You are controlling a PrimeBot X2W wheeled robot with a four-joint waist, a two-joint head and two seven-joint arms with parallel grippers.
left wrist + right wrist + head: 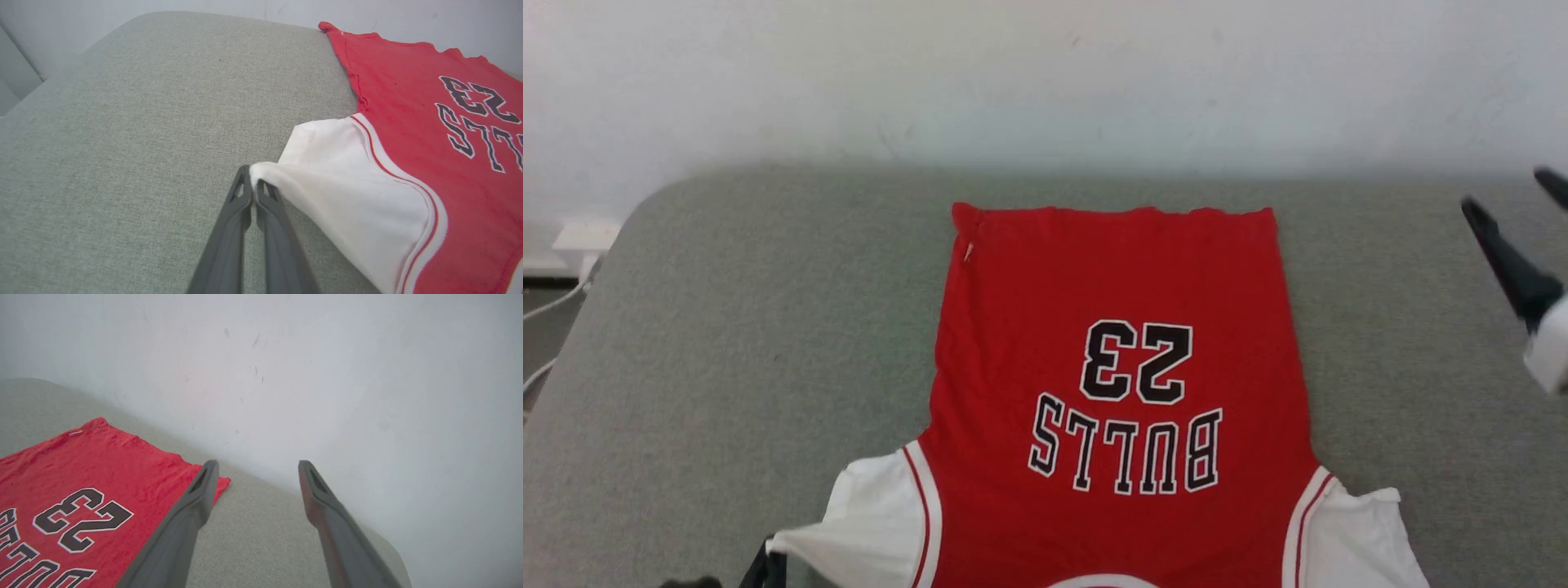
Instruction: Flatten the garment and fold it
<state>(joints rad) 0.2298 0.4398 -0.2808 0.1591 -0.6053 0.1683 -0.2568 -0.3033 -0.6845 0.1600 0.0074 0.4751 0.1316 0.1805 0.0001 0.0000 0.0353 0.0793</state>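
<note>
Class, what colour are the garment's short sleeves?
The garment has white sleeves; clearest in the left wrist view.

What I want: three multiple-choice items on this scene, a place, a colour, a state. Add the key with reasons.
1. The garment lies with its hem toward: A the robot; B the wall; C the robot's left.
2. Its sleeves are: A black; B grey; C white.
3. The left gripper is: A shut on a sleeve; B open above the number; C shut on nothing.
Key: B, the hem is the far edge, nearest the wall; C, both sleeves show white beside the red body; A, its closed fingers pinch a sleeve's corner.
</note>
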